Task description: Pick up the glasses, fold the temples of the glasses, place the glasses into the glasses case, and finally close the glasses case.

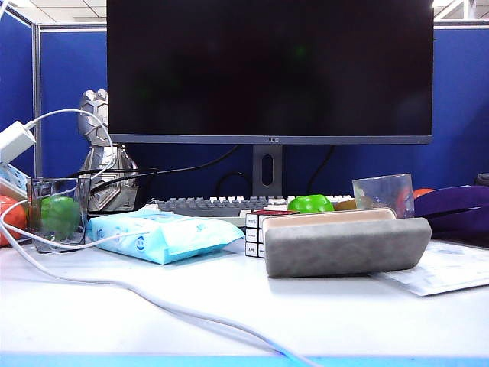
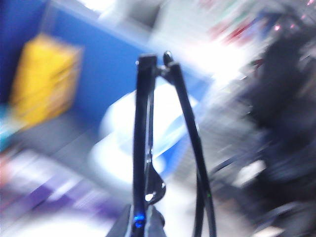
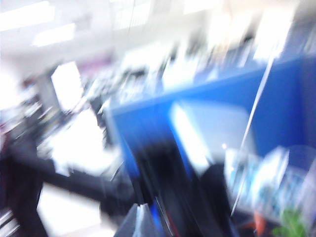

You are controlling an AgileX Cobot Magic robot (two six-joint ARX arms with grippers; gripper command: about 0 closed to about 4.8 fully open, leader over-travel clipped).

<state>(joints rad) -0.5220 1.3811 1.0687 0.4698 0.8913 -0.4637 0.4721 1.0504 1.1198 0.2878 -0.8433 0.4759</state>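
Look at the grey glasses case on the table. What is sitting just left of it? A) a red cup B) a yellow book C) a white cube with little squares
C: in the exterior view a white cube with small squares stands against the left end of the glasses case.

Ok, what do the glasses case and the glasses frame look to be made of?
The glasses case looks felt-covered: grey, matte, fuzzy, over a seemingly rigid shell. The glasses, clamped in the left gripper, look like glossy black plastic or coated metal, thin with bright glints. The right gripper is too blurred to read.
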